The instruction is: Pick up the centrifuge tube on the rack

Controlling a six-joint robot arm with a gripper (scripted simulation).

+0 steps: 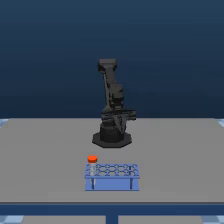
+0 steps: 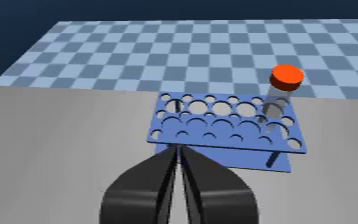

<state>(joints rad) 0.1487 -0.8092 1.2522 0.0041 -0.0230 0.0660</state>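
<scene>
While standing upright in a corner hole of the rack, points its orange-red cap straight up: the centrifuge tube.

Seen from the exterior view: 1 dark arm well behind the rack on the grey worktop, tube at the exterior view's left end. Seen only from the wrist view: fingers pressed together with no gap, holding nothing, just short of the rack's edge; checkered floor beyond. No readable writing anywhere.

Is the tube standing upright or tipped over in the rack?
Upright: the tube stands in a corner hole of the rack, orange cap on top, clear above the holes.
</scene>
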